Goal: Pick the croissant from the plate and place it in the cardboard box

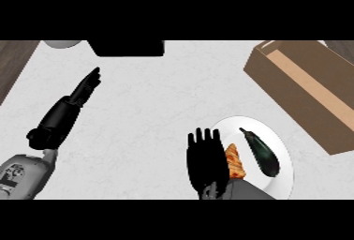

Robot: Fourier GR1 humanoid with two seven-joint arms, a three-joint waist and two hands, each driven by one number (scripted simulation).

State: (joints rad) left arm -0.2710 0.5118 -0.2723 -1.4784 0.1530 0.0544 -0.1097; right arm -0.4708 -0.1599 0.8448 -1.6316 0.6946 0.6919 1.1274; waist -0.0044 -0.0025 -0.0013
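Note:
A white plate (pixel 274 140) lies at the lower right of the counter. On it rest an orange-brown croissant (pixel 235 163) and, to its right, a dark eggplant (pixel 261 151). My right hand (pixel 206 161) hovers over the plate's left edge with straight fingers pointing away from me, just left of the croissant and partly covering it. The brown cardboard box (pixel 304 89) stands open at the upper right, beyond the plate. My left hand (pixel 84 86) rests open at the left of the counter, fingers pointing up and away.
A black object (pixel 128 48) sits at the counter's far edge, with a pale round thing (pixel 63 44) to its left. Dark wood surface (pixel 14 61) borders the counter at the upper left.

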